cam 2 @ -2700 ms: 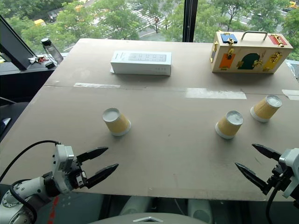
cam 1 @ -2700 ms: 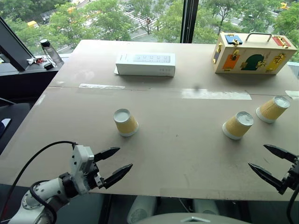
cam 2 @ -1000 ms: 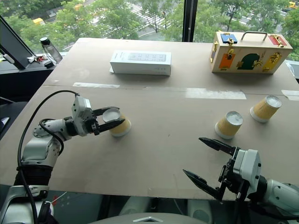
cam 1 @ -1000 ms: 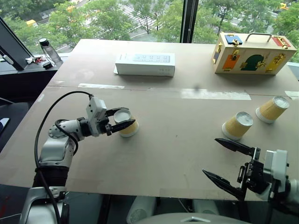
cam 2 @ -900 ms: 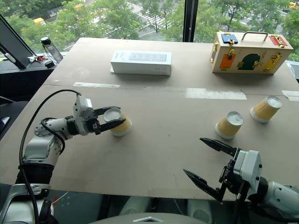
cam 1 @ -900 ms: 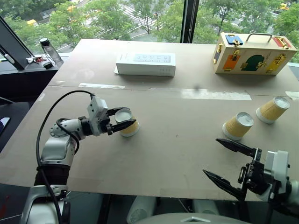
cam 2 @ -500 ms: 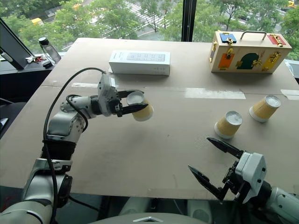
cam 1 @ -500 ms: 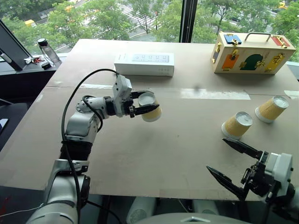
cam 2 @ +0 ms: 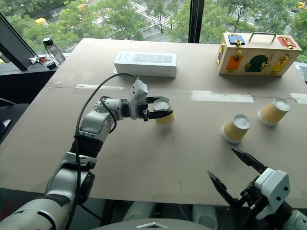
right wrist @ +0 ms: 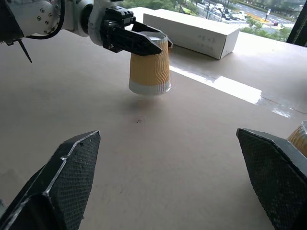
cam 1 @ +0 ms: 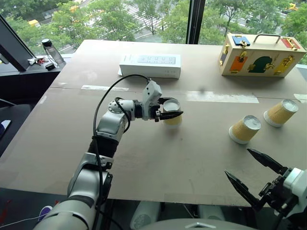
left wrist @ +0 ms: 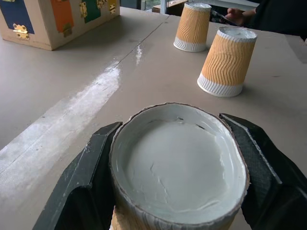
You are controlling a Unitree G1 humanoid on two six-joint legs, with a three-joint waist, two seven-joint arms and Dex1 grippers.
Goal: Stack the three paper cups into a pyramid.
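We see the left tool (cam 1: 169, 111) clenched on one inverted paper cup (cam 1: 172, 113), held just above mid-tabletop (cam 1: 144, 153); the other two cups (cam 1: 244, 128) (cam 1: 280, 112) stand to the right. The right tool (cam 1: 254, 177) is released. We judge transport in hand; next, set it beside them. No writing is legible.

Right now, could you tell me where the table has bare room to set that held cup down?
Bare tabletop lies between the cup held by the left gripper and the nearer standing cup. It is crowded on the right: the farther cup, and the open right gripper in front.
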